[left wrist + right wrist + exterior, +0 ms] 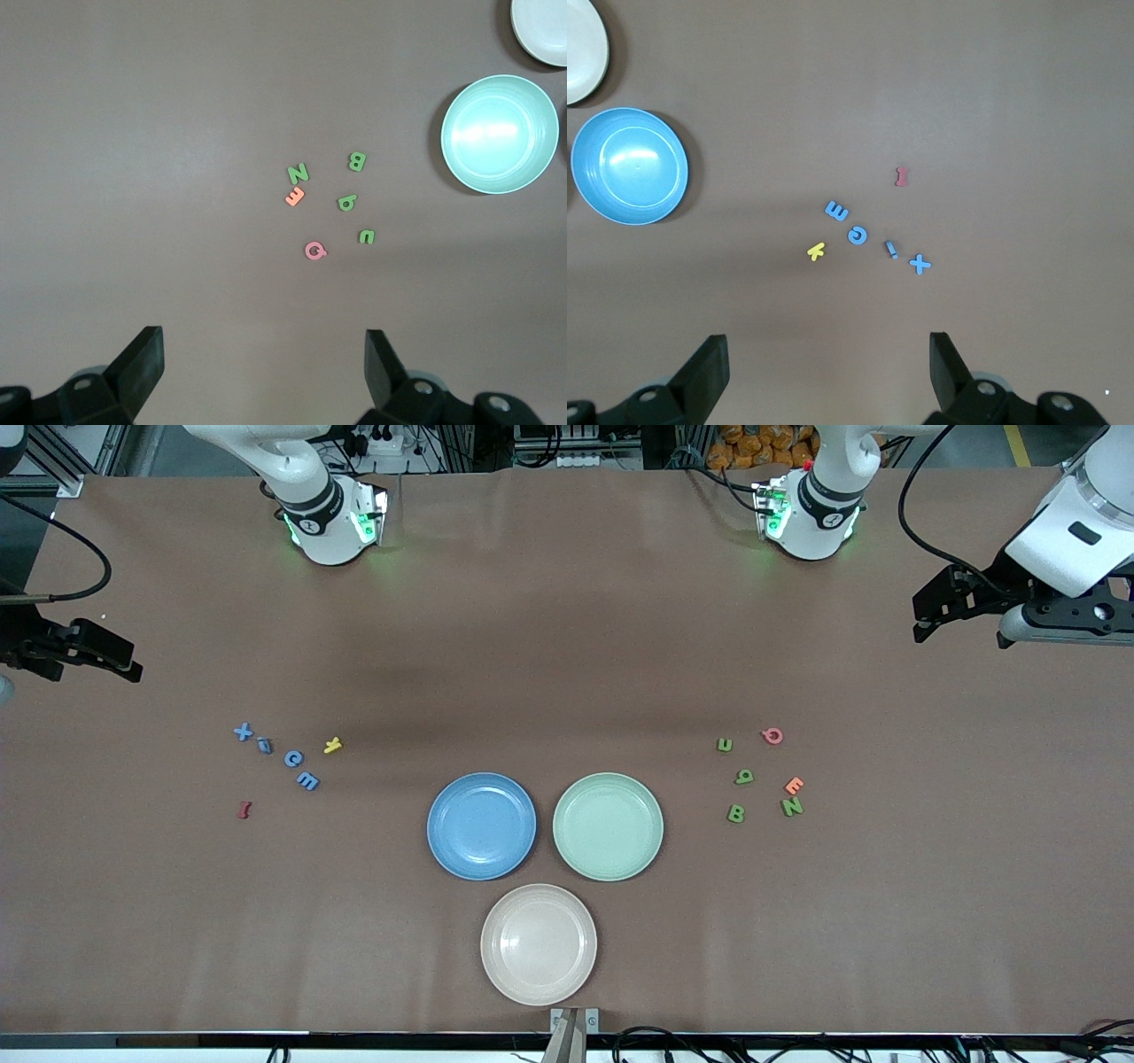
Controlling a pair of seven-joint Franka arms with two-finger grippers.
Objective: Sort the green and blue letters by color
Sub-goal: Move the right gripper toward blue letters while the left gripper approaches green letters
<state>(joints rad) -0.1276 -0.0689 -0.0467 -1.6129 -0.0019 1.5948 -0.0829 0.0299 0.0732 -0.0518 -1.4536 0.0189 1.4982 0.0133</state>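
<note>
Four blue letters [275, 756] are clustered toward the right arm's end of the tabletop [567, 646], four green letters [758, 778] toward the left arm's. Both the left gripper [264, 363] and right gripper [828, 363] are held open, empty, above them.

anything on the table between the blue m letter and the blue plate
Nothing: the stretch of brown table between the small blue M letter and the round blue plate is bare, as the front view shows.
</note>
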